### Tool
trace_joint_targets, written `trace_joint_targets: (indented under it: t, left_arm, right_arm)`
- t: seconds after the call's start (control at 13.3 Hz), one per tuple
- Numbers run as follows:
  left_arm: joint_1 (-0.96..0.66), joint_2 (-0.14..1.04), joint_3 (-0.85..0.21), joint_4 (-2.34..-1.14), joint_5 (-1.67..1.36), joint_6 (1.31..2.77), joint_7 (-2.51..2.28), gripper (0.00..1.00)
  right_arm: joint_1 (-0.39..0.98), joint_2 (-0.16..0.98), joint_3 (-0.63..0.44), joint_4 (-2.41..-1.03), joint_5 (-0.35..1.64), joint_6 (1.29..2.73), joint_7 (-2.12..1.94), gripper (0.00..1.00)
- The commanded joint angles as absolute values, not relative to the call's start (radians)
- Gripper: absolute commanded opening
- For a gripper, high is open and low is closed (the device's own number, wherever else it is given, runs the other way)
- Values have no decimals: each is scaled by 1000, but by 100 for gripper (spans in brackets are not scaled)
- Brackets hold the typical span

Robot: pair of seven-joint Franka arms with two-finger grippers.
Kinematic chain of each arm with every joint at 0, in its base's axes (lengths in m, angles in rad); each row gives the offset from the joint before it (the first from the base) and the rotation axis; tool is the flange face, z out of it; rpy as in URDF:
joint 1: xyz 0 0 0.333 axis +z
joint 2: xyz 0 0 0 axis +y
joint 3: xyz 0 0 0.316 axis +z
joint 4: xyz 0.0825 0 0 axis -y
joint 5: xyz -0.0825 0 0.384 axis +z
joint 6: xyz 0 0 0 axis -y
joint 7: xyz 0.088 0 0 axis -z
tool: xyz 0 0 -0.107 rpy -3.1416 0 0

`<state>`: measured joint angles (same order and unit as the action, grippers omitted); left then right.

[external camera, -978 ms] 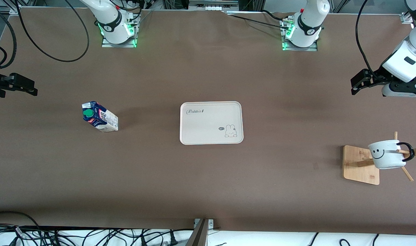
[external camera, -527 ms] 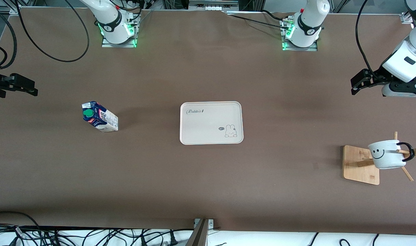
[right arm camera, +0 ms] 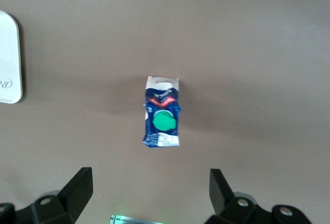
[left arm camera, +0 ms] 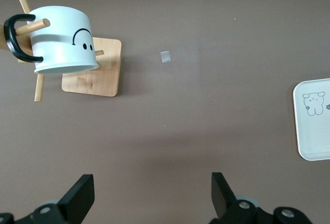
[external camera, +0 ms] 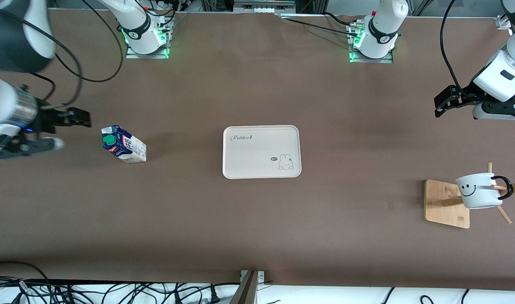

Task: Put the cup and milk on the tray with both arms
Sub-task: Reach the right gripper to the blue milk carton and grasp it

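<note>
the right gripper (external camera: pixel 82 118) is moving toward the milk (external camera: pixel 123 145), fingers spread for grasping; the left gripper (external camera: pixel 445 101), also spread, waits above the surface (external camera: pixel 257 219).

- A white mug with a black smiley face (left arm camera: pixel 63 41) hangs by its black loop handle on a peg of the wooden rack with a square bamboo base (left arm camera: pixel 93 74).
- At three o'clock, well apart, is the cream-white rounded tray's (left arm camera: pixel 314 139) corner with a rabbit drawing.
- The left gripper (left arm camera: pixel 152 193) has its black fingers spread wide over bare brown table (left arm camera: pixel 206 105).
</note>
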<state>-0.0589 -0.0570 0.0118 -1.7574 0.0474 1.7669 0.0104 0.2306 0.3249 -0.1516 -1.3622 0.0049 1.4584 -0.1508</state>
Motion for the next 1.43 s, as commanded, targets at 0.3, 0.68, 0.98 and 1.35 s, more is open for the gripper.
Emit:
trace_joint_targets:
  t: [0.3,0.68,0.98,1.35]
  left_arm:
    - [-64,18,17,-1634,29,1661,9,100]
    - [-69,104,17,-1548,31,1663,3,100]
    - [-55,190,21,-1490,29,1663,11,100]
    - [-26,225,26,-1500,17,1667,17,100]
  right_arm:
    - [219,518,-158,-1345,20,1506,-260,100]
    - [129,544,-160,-1373,141,1502,-249,100]
    - [112,546,-163,-1414,149,1505,-250,100]
    - [120,538,-163,-1448,149,1509,-249,100]
